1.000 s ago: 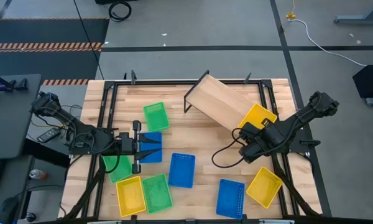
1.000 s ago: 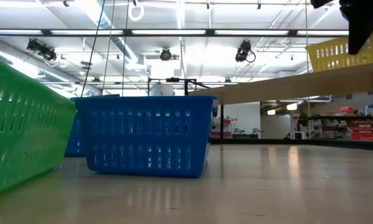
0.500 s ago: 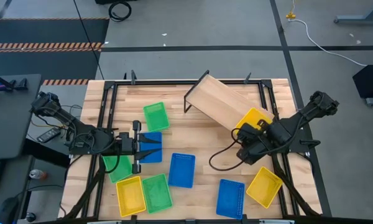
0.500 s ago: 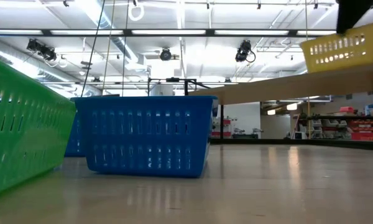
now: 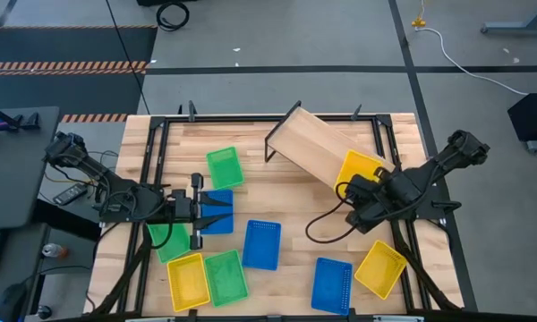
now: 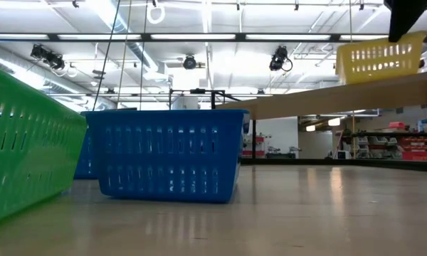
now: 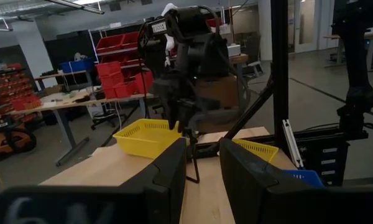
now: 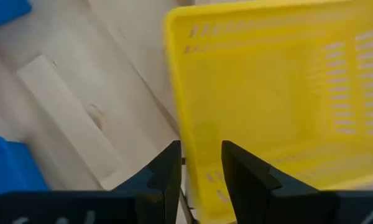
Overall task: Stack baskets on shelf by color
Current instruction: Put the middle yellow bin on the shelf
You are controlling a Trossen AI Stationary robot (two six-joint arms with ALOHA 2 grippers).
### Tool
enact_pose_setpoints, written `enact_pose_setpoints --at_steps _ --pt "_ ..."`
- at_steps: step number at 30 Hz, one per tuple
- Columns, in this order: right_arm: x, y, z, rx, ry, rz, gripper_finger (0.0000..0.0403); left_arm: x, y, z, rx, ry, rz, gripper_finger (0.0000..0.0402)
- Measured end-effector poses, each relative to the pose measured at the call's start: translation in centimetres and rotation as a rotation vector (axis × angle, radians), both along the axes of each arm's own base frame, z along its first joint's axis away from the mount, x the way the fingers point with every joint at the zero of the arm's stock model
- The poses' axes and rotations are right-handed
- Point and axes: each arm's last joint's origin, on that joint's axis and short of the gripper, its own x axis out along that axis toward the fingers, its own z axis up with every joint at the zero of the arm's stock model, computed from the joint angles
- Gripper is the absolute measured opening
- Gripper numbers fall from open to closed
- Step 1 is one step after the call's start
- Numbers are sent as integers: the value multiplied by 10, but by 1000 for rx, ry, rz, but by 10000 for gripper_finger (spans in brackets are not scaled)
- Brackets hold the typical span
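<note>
My right gripper (image 5: 356, 190) is part open around the side wall of a yellow basket (image 5: 359, 166) at the right end of the shelf (image 5: 315, 141), a tilted light-wood board. In the low view the yellow basket (image 6: 377, 57) is right at the upper edge of the shelf board (image 6: 334, 96); whether they touch I cannot tell. My left gripper (image 5: 203, 213) is open and hovers over a blue basket (image 5: 218, 213) left of centre, touching nothing. In the left wrist view, the left gripper (image 7: 203, 168) points across the table at the yellow basket (image 7: 146, 137) at the shelf. My right gripper straddles, without gripping, the yellow basket's side wall (image 8: 196, 140) nearest the table's near edge. One finger (image 8: 242, 171) is inside the basket and the other is outside. The fingers come slanting down from above. The basket is about level at the shelf's right end.
Loose baskets lie on the tabletop: green (image 5: 225, 167) far left, green (image 5: 170, 240) under the left arm, yellow (image 5: 186, 280), green (image 5: 225, 275), blue (image 5: 261, 244), blue (image 5: 331, 284), yellow (image 5: 380, 266). A black cable (image 5: 322, 224) loops beside the right arm.
My right gripper has carried the yellow basket a short way toward the table's left along the shelf's right end, then let it go and risen slightly. The left arm has kept still.
</note>
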Motion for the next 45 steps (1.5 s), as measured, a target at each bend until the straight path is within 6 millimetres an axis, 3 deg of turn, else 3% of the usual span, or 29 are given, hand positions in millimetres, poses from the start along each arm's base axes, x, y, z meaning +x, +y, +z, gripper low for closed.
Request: enact_pose_setpoints --at_steps 14,24,31,40,45 --pt "-1 1 -1 66 -34 -198 111 0 0 -1 3 5 0 105" --pt "-1 0 -1 61 -55 -234 16 0 0 -1 3 5 0 105" --pt "-1 0 0 50 -58 -223 40 0 0 -1 3 5 0 105" --pt "-1 1 -1 64 -28 -182 35 0 0 -1 3 5 0 105" --pt "-1 1 -1 70 -16 -169 64 0 0 -1 3 5 0 105"
